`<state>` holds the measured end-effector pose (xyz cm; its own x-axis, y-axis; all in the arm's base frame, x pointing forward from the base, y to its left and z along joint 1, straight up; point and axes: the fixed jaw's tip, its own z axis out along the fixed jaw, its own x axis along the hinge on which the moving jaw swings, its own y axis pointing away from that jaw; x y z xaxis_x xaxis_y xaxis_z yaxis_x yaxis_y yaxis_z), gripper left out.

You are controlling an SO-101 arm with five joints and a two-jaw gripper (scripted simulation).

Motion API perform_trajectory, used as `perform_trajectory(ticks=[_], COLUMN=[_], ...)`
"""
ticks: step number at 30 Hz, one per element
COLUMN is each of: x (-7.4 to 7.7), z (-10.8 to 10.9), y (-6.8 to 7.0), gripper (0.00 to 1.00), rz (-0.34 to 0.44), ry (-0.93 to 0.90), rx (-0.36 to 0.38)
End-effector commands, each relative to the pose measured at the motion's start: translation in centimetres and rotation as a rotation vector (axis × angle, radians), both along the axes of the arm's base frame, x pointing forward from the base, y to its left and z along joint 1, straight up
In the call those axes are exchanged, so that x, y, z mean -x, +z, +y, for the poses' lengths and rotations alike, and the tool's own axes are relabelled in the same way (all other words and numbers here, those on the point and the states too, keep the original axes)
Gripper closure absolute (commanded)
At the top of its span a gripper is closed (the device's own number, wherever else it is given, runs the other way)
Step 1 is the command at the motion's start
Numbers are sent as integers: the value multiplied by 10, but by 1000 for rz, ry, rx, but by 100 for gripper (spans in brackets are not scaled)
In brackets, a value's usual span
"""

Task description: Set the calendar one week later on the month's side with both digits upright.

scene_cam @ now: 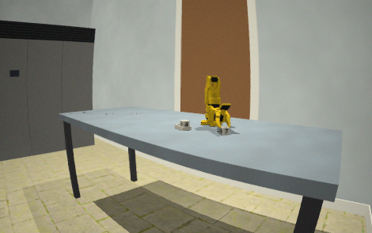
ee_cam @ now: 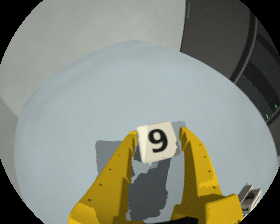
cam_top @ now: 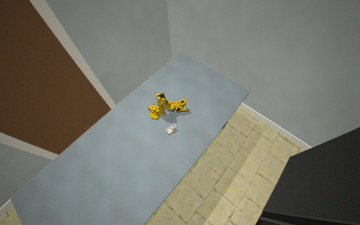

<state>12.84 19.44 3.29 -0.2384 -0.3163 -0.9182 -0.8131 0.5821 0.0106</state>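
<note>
A white cube (cam_top: 186,108) (scene_cam: 225,131) (ee_cam: 157,142) lies between the fingertips, low at the table. A black 9 or 6 faces the wrist camera, and a 7 shows in the exterior view. My gripper (cam_top: 187,105) (scene_cam: 224,126) (ee_cam: 159,132) is slightly open around it, with a narrow gap beside the cube's right side in the wrist view. The cube looks slightly turned between the fingers. The pale calendar tray (cam_top: 168,132) (scene_cam: 179,127) stands on the table. The other cube (cam_top: 174,127) (scene_cam: 184,124) (ee_cam: 250,201) is in it, with a 4 facing the exterior camera.
The blue-grey table (cam_top: 106,164) (scene_cam: 280,147) carries the arm, the tray and the cubes. The tray is off to the gripper's right in the wrist view, at the lower right border. A dark cabinet (cam_top: 332,168) (scene_cam: 43,95) stands beyond the table.
</note>
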Motion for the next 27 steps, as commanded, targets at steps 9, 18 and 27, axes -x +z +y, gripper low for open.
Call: perform_trajectory(ticks=[9, 18, 27], x=[-5, -5, -3], z=[4, 4, 3], y=[8, 8, 9], gripper=[67, 64, 64], rz=[-31, -31, 39], ry=[-3, -3, -39], rx=[-35, -35, -101])
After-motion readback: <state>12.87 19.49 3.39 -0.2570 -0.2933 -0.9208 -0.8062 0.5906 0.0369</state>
